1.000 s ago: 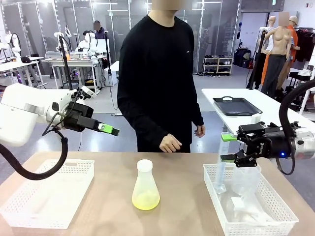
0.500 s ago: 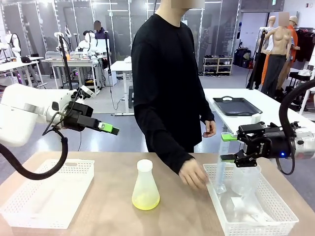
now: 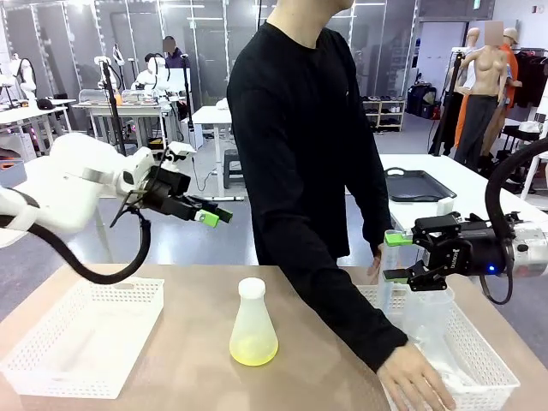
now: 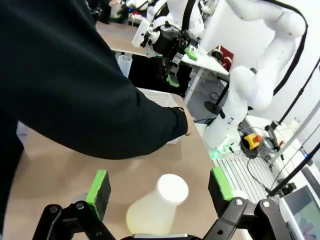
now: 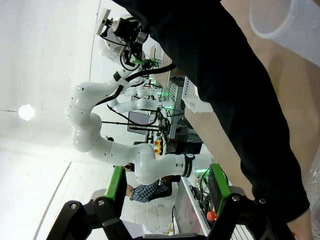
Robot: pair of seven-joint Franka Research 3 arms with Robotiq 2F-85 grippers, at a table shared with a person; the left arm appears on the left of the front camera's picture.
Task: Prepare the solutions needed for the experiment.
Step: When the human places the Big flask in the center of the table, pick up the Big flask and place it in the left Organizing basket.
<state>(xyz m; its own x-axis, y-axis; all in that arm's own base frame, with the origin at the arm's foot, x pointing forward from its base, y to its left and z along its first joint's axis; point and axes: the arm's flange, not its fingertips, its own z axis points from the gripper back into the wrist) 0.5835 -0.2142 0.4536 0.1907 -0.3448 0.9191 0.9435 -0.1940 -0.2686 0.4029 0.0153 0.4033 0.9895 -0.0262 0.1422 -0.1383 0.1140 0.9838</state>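
- Lime-yellow solution (image 3: 253,349) lies as a shallow layer in the bottom of a frosted flask (image 3: 253,312). The flask stands upright on the table (image 3: 188,377), about midway between the two baskets.
- That central spot seems chosen so either arm, or the person, can reach the flask without crossing a basket.
- The left gripper (image 3: 216,217) hangs in the air above and behind the flask, tilted down toward it, touching nothing.
- Its fingers (image 4: 98,186) are spread wide. In the left wrist view the flask's mouth sits between them, well below, so the arm looks lined up for a descent onto the neck.
- The right gripper (image 3: 396,257) hovers over the left side of the right basket (image 3: 498,353), jaws apart with nothing between them.
- It probably waits there because the basket is occupied: the person leans across the table and rests a hand (image 3: 417,387) on its rim, beside clear labware (image 3: 425,317) too faint to tell apart.
- The person's sleeve passes just right of the flask, so a left-arm approach needs care on that side.
- The left basket (image 3: 51,377) sits at the table's other end.
- Judging by the small amount of liquid, preparation is at an early stage.
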